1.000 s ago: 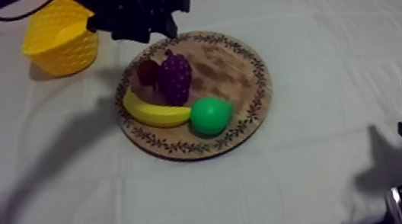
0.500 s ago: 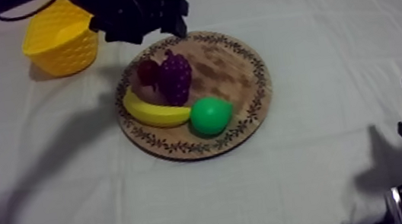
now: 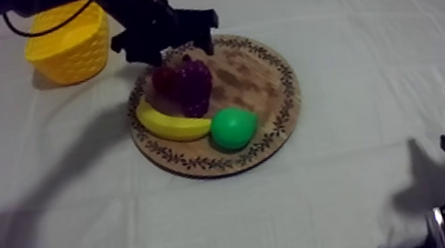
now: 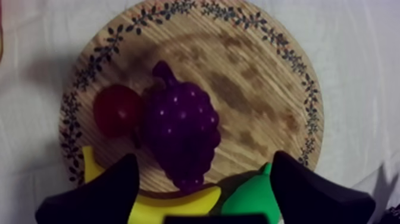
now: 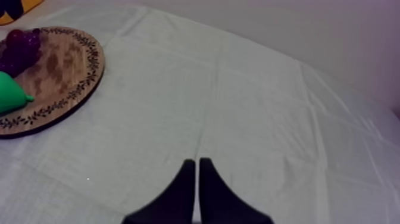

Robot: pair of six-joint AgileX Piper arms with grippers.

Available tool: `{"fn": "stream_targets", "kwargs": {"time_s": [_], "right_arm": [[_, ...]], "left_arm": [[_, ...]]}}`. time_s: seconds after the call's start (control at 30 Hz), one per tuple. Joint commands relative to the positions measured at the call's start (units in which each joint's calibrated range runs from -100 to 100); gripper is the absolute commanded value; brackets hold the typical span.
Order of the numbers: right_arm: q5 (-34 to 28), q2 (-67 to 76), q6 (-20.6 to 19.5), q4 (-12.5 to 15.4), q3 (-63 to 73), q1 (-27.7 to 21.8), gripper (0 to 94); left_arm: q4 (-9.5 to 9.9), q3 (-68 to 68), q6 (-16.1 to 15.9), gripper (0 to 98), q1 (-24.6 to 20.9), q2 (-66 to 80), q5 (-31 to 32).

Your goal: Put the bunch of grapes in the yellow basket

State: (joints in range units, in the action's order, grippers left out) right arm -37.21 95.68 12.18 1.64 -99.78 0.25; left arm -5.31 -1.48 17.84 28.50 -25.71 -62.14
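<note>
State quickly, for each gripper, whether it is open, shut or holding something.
Left gripper: open, jaws apart over the purple bunch of grapes on the round wooden board, holding nothing.
Right gripper: shut, empty, above the grey-white cloth.

One each: board (image 3: 257,77), basket (image 3: 69,52), banana (image 3: 171,125), pear (image 3: 233,127), grape bunch (image 3: 194,86), small red fruit (image 3: 164,79).

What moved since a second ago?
The left gripper, open, moved from beside the yellow basket down over the purple bunch of grapes on the round wooden board. Nothing grasped yet. Grapes, basket and right gripper stayed put.
</note>
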Motion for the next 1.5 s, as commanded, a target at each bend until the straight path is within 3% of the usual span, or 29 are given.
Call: {"fn": "stream_targets", "kwargs": {"time_s": [0.0, 1.07, 1.47], "right_arm": [[0.03, 0.0, 0.0, 0.0, 0.01, -0.02, 0.5], [0.03, 0.0, 0.0, 0.0, 0.01, -0.02, 0.5], [0.03, 0.0, 0.0, 0.0, 0.01, -0.02, 0.5]], "left_arm": [[0.05, 1.99, 0.82, 82.5, 0.02, -3.45, -0.89], [-2.05, 18.94, 2.29, 81.5, -1.32, -23.47, -11.97], [-2.35, 19.77, 2.28, 77.2, -1.46, -24.67, -12.63]]}}
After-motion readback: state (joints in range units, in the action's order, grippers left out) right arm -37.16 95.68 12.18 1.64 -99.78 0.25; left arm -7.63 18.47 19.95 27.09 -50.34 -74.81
